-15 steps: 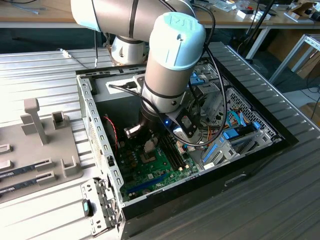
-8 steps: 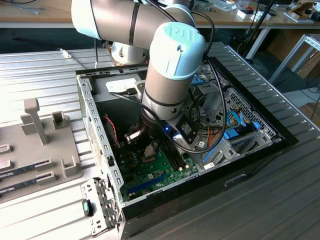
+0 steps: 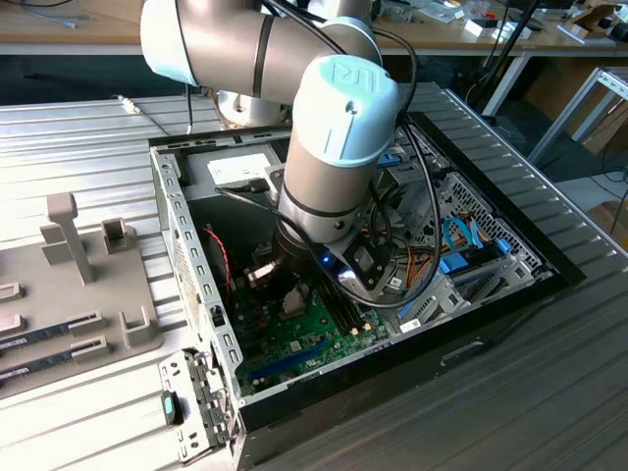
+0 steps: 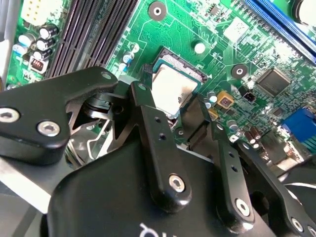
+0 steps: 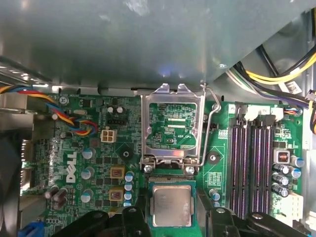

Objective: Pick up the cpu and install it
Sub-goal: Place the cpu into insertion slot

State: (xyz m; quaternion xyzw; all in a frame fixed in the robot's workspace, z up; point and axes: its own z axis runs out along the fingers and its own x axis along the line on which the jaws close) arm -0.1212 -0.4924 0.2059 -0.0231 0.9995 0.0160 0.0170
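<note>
Right beneath me, my claw (image 5: 172, 213) brackets the cpu (image 5: 171, 202). Clamped or slack, I cannot tell. It looks seated in its socket (image 5: 170, 178). Beyond, the retention frame (image 5: 173, 123) stands open, not yet latched.

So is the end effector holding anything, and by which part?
Cannot tell: the end effector brackets the cpu at two opposite edges in the socket, grip unclear.

Soft, even light lay on the motherboard (image 5: 98, 148) ahead of the jaws. The cpu (image 5: 171, 205) between them showed a dull sheen; the case wall (image 5: 148, 39) beyond was shadowed grey with a faint blue glint. The gripper (image 4: 173, 106) itself was black, lightly glossed.
</note>
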